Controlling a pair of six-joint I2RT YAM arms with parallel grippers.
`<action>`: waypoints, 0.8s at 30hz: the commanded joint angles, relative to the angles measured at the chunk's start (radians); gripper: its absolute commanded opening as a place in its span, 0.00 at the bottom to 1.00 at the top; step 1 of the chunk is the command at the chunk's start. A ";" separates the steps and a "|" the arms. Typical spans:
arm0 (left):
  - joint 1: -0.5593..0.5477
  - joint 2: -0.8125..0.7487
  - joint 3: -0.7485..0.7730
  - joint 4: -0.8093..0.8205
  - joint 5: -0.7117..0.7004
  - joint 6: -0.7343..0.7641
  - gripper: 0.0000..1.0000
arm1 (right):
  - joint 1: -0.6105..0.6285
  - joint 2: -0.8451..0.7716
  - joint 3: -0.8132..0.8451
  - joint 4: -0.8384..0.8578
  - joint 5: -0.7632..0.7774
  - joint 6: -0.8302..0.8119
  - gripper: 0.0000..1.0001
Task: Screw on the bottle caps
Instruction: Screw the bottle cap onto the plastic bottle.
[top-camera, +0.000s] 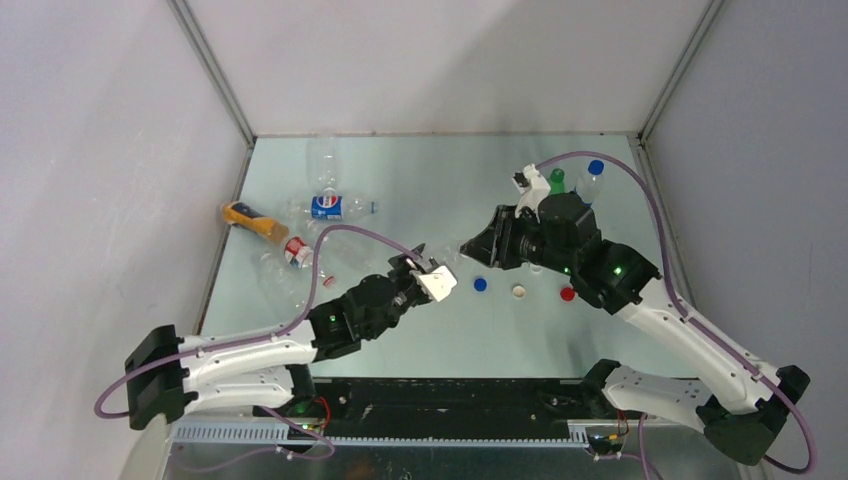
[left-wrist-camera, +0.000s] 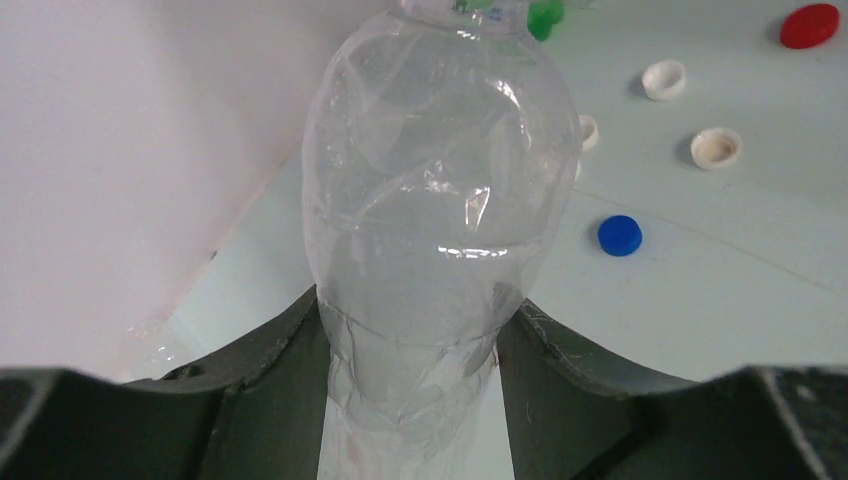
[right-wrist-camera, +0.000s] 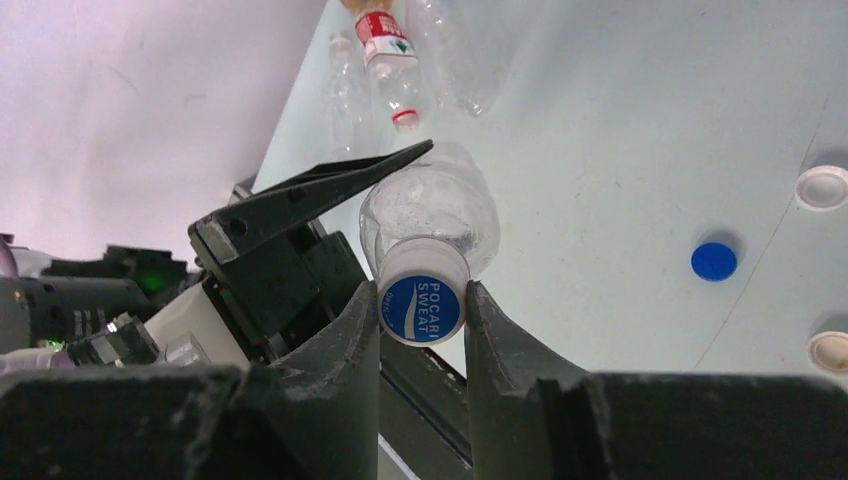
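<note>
Gripping the clear bottle around its lower body with the left gripper, jaws partly closed, mid-table between both arms; pinching its blue-and-white cap at the neck with the right gripper, jaws narrowly set. Could cross-thread or slip if turned off-axis, or crush the thin wall. Shows the cap's seating only from the right wrist; hidden from above.
</note>
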 joint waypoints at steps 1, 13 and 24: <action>0.006 0.024 -0.014 0.195 -0.308 -0.060 0.00 | -0.030 -0.037 0.002 -0.039 0.053 0.069 0.00; -0.101 0.329 -0.058 0.905 -0.542 0.388 0.00 | -0.041 0.007 -0.021 0.021 0.070 0.327 0.00; -0.103 0.367 -0.093 0.906 -0.504 0.384 0.00 | -0.056 -0.023 -0.008 0.110 0.150 0.215 0.69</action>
